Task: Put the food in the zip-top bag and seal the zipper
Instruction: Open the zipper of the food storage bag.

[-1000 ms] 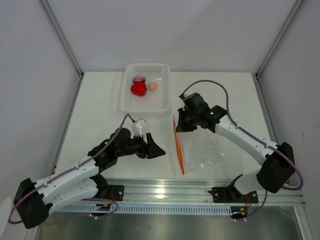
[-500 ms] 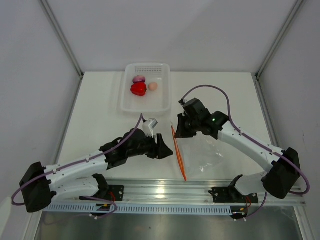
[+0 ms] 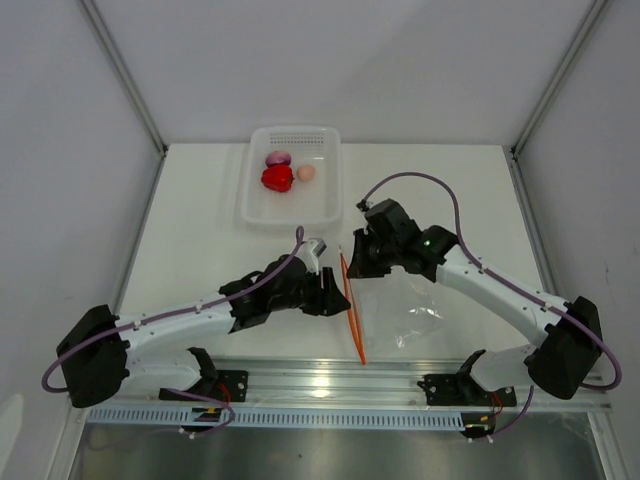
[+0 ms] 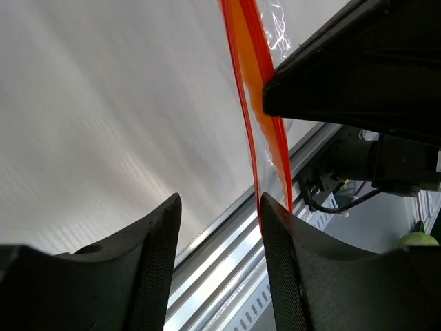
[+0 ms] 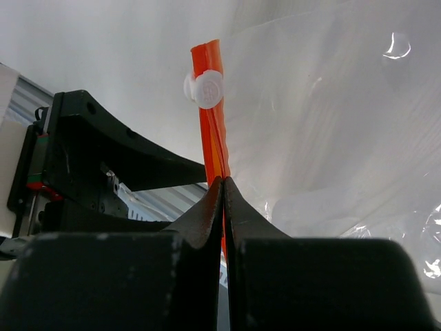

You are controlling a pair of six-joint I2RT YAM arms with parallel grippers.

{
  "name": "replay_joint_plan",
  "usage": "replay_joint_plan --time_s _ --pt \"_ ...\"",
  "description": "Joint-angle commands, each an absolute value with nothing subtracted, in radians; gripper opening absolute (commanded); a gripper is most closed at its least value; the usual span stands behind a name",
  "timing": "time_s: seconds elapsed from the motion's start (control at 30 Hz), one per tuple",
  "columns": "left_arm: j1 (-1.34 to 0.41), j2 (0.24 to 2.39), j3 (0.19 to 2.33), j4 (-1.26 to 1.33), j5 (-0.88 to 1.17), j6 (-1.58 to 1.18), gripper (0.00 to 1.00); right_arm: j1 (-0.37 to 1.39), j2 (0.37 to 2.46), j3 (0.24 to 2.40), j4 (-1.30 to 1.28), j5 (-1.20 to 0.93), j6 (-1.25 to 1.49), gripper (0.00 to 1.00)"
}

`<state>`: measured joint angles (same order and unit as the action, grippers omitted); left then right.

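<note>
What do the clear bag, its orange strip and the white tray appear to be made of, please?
The zip-top bag: thin clear plastic film, glossy, judging by crinkles and glints. The zipper: smooth, stiffer orange-red plastic, carrying a white slider, apparently moulded plastic. The tray: translucent white plastic, probably rigid, perforated at its far end.

One white tray (image 3: 294,131) holds three in all: one red lump (image 3: 277,179), one purple-pink piece (image 3: 278,158), one peach ball (image 3: 306,173). Near the tray, above the one tabletop (image 3: 200,235), hangs one clear bag (image 3: 412,305) with one orange-red zipper (image 3: 353,305) carrying one white slider (image 5: 207,87). Two tools are beside the bag: the left tool (image 3: 335,299) and the right tool (image 3: 351,265).
</note>
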<state>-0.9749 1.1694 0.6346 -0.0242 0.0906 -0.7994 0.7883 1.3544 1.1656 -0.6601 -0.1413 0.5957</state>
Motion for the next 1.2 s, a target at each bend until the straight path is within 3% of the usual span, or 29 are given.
replay_joint_plan --time_s 0.0,0.13,0.23,0.33,0.37,0.83,1.03,1.17 --pt "-0.983 1.181 0.672 0.041 0.077 -0.772 0.52 0.795 1.312 1.166 -0.637 -0.15 0.612 0.0" --pt "-0.985 1.203 0.669 0.061 0.09 -0.778 0.47 0.796 1.301 1.157 -0.63 -0.15 0.621 0.0" --pt "-0.986 1.218 0.664 0.077 0.109 -0.785 0.36 0.796 1.298 1.149 -0.623 -0.149 0.632 0.0" --pt "-0.986 1.226 0.664 0.074 0.12 -0.782 0.15 0.801 1.292 1.147 -0.624 -0.134 0.638 0.0" --pt "-0.986 1.218 0.664 0.068 0.115 -0.782 0.01 0.807 1.29 1.146 -0.629 -0.127 0.638 0.0" --pt "-1.029 1.091 0.782 -0.224 -0.052 -0.856 0.01 0.954 1.292 1.146 -0.764 0.155 0.696 0.06" --pt "-1.066 1.089 0.807 -0.241 -0.087 -0.868 0.0 0.989 1.308 1.152 -0.71 0.134 0.729 0.17" --pt "-1.081 1.097 0.808 -0.252 -0.116 -0.894 0.01 1.009 1.295 1.146 -0.667 0.133 0.762 0.33"
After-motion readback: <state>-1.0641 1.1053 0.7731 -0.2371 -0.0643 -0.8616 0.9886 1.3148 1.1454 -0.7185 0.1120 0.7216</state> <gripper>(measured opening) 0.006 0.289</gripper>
